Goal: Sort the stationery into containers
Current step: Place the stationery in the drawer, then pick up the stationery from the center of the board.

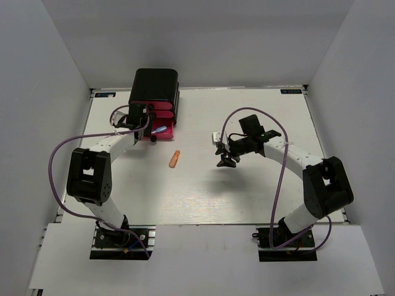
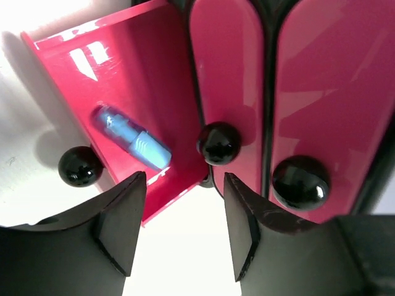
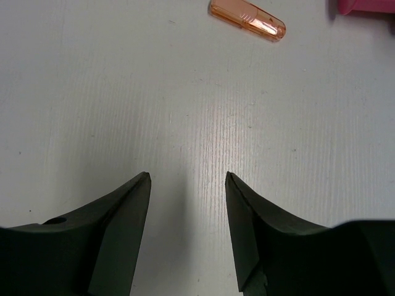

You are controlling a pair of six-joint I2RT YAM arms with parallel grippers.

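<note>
Your left fingers [image 2: 117, 228] stand partly open with nothing between them, just in front of the black cabinet [image 1: 154, 83]. One pink drawer [image 2: 154, 80], at the end of the stack, is pulled out. A light blue piece [image 2: 131, 137] lies slantwise on its floor, and the other two drawers look shut. Your right fingers [image 3: 117, 234] are likewise parted and empty above the bare table [image 3: 185, 123]. The orange piece [image 3: 247, 18] lies well apart from them, out on the table near the open drawer.

Mind the left side first. The middle knob [image 2: 219, 143] sits straight ahead of the gap between the fingers, and the open drawer's knob [image 2: 80, 166] is just beside one of them. A careless push could catch either knob and shove the cabinet, or close the drawer crookedly so that it jams.

The orange piece looks smooth and rounded. If you pinch it off-centre, it will likely roll or squirt away. If you carry it to the drawer while the left arm waits there, the two arms may collide.
</note>
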